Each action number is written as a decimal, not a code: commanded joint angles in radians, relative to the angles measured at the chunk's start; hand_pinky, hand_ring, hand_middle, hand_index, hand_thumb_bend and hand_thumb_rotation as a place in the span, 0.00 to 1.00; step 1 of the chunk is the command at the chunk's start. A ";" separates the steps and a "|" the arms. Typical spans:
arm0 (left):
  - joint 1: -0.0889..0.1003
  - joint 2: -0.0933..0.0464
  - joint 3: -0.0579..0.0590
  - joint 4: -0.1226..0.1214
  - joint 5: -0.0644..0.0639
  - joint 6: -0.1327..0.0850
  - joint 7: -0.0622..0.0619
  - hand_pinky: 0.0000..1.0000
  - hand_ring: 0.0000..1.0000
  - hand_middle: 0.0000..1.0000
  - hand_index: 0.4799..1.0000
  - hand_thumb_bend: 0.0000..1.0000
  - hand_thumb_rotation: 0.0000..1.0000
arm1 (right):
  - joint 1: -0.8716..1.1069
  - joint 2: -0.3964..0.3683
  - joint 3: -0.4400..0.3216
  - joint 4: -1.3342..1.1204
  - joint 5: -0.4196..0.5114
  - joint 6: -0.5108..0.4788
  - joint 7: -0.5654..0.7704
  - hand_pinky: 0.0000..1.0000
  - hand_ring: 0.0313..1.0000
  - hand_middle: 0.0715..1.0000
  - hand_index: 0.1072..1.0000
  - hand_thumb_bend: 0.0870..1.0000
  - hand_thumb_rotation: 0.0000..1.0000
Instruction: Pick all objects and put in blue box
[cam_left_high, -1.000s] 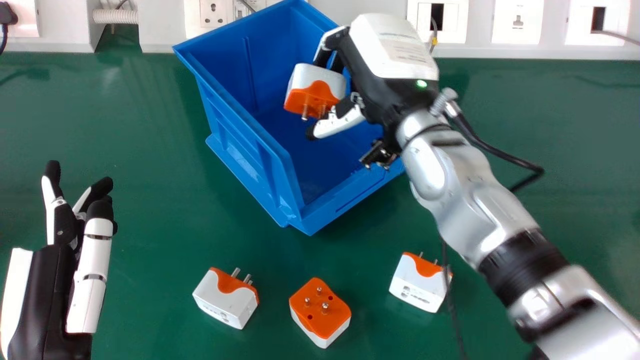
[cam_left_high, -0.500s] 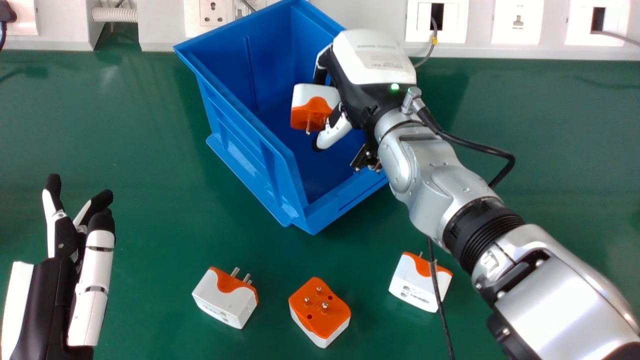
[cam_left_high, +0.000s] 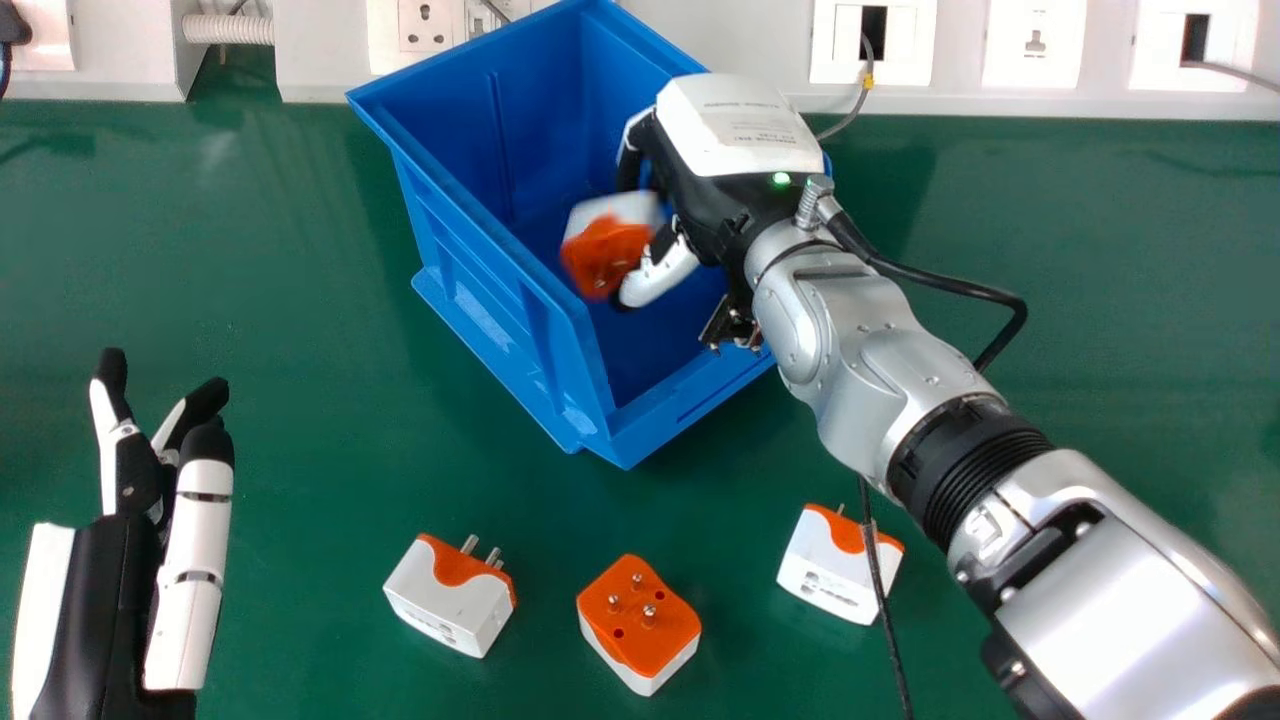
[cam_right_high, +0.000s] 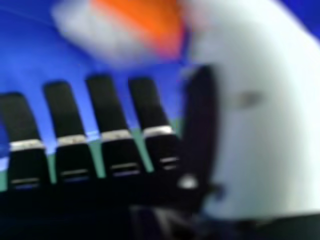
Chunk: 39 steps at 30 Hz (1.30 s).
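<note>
Over the blue box, my right hand is open, its back up. A blurred white-and-orange adapter hangs tilted at its thumb side, inside the box's outline. In the right hand view this adapter lies beyond the straight fingers of my right hand, close to the thumb; contact is unclear. Three more adapters rest on the green table: one at left, one with pins up, one at right. My left hand is open and empty at the left edge.
A white wall trunking with sockets runs behind the green table. A black cable hangs from the right forearm across the right adapter.
The right hand has come slightly nearer, its fingers have loosened, and the adapter has tipped and dropped lower. The right forearm has swung left. My left hand has shifted slightly nearer.
</note>
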 joint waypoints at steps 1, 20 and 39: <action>-0.006 0.005 -0.002 -0.004 0.009 -0.024 0.006 0.87 0.92 0.92 0.81 0.27 0.96 | -0.001 -0.014 0.000 -0.041 0.002 0.012 -0.004 0.73 0.86 0.91 0.89 0.55 0.56; -0.050 0.018 -0.008 0.021 0.015 -0.022 0.008 0.87 0.91 0.92 0.81 0.20 0.88 | 0.409 -0.162 -0.104 -0.852 0.002 0.142 0.054 0.66 0.82 0.90 0.88 0.38 0.54; -0.086 0.037 -0.014 0.080 0.016 -0.055 0.001 0.84 0.90 0.91 0.79 0.36 0.96 | 1.208 -0.329 -0.366 -1.508 0.001 -0.055 -0.010 0.67 0.83 0.87 0.86 0.45 0.58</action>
